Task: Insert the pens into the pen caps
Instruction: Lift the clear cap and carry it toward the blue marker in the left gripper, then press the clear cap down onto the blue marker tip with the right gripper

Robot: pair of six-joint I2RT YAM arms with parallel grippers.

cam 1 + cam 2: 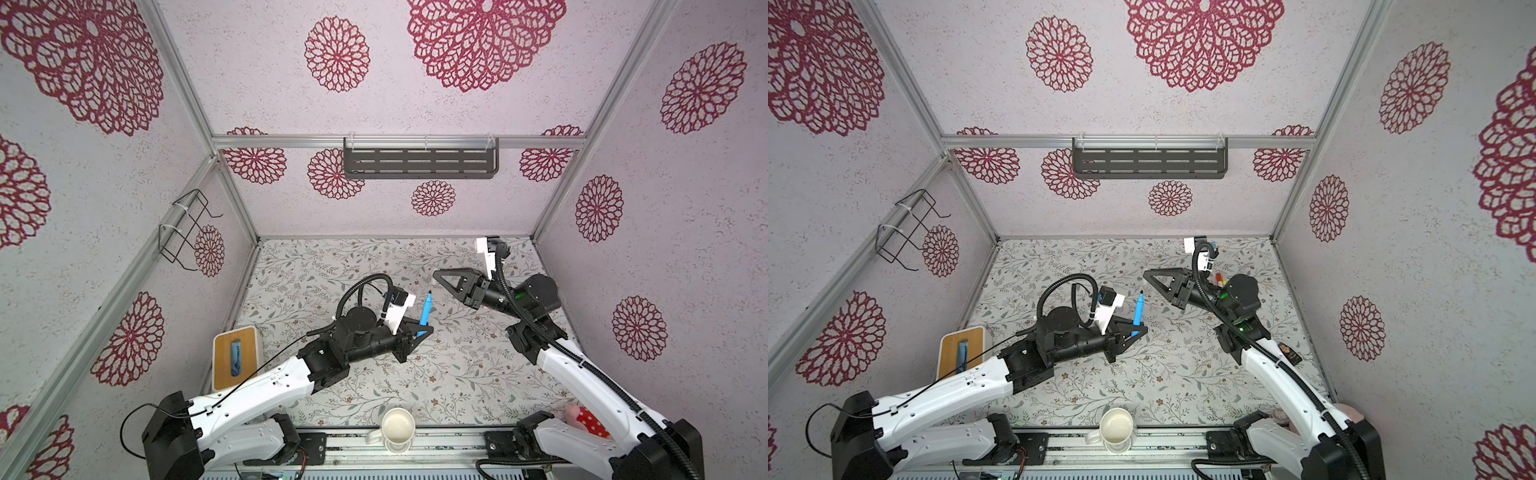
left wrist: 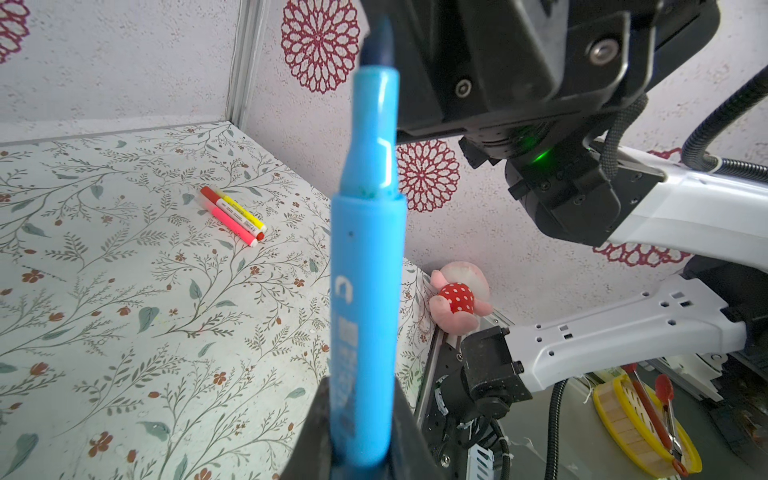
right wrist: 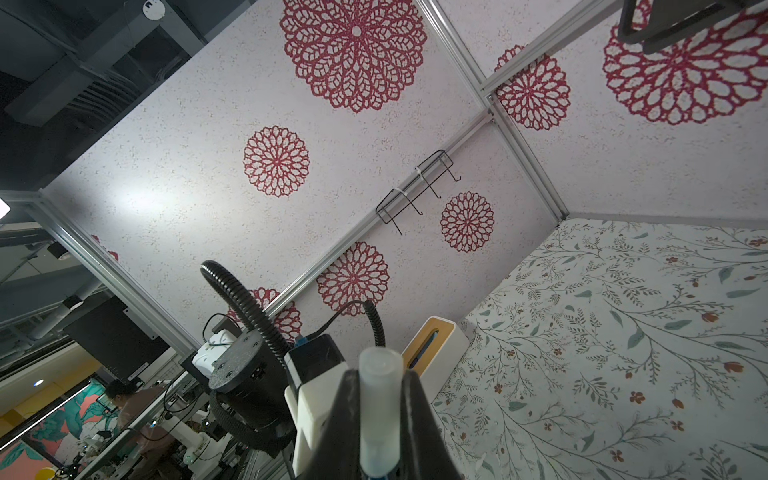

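Left gripper (image 1: pixel 424 328): pinched on the lower part of the blue pen (image 1: pixel 425 311), above the middle of the table (image 1: pixel 374 374).
Blue pen: lifted off the table and pointing away from the gripper. Its dark tip is bare. Its lower end is hidden between the black fingers (image 2: pixel 316 419) in the left wrist view.
Pen tip: blurred in the left wrist view, where it melts into the dark body behind it.
Right gripper (image 3: pixel 380 376): clamped narrow on a pen cap (image 3: pixel 380 415), a pale translucent tube that stands out past the fingertips with its open end forward.
Pen cap in the top views: almost nothing of it is seen, only the black point of the gripper (image 1: pixel 1146 274).
Pen and cap: near each other but apart in both top views. Whether they line up I cannot tell.
Three other pens (image 2: pixel 232 216): yellow, white-and-red and pink. They lie side by side, touching, on the table toward the far right corner.
Their caps: too small to say for sure whether each one is on.
Same pens from above: in a top view only a red and yellow bit (image 1: pixel 1219 278) peeks out behind the right arm (image 1: pixel 1266 374).
Plush toy (image 2: pixel 457 299): pink with a red dotted part, at the near right edge and partly covered by the arm in the top views.
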